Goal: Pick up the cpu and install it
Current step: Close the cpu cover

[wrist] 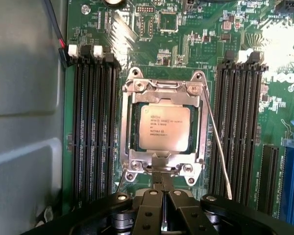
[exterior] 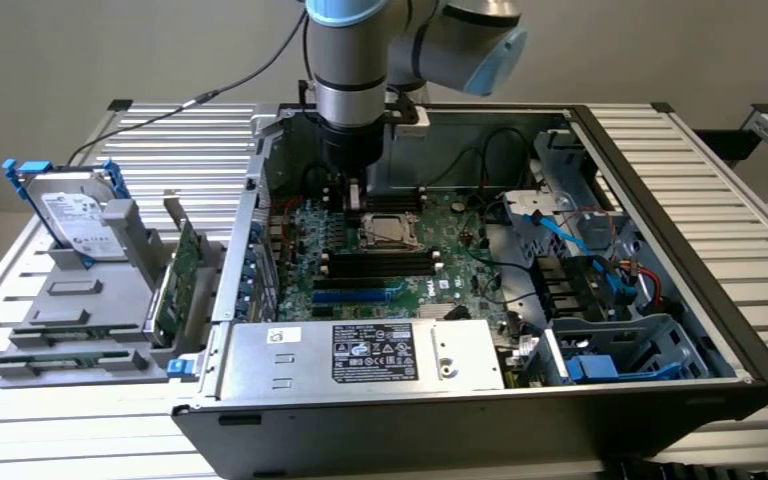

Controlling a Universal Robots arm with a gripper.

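A: Where's the cpu [wrist: 164, 128]?
B: Lying flat in the socket [wrist: 161, 87] on the board.
A: And the claw [wrist: 162, 196]?
B: Closed, holding nothing, its tips at the socket's edge, just beside the cpu.

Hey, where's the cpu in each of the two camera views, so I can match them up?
Exterior view: the cpu sits on the green motherboard, near the picture's middle.
Wrist view: the cpu lies inside its metal socket frame.
Shared landmark: the black memory slots beside that frame.
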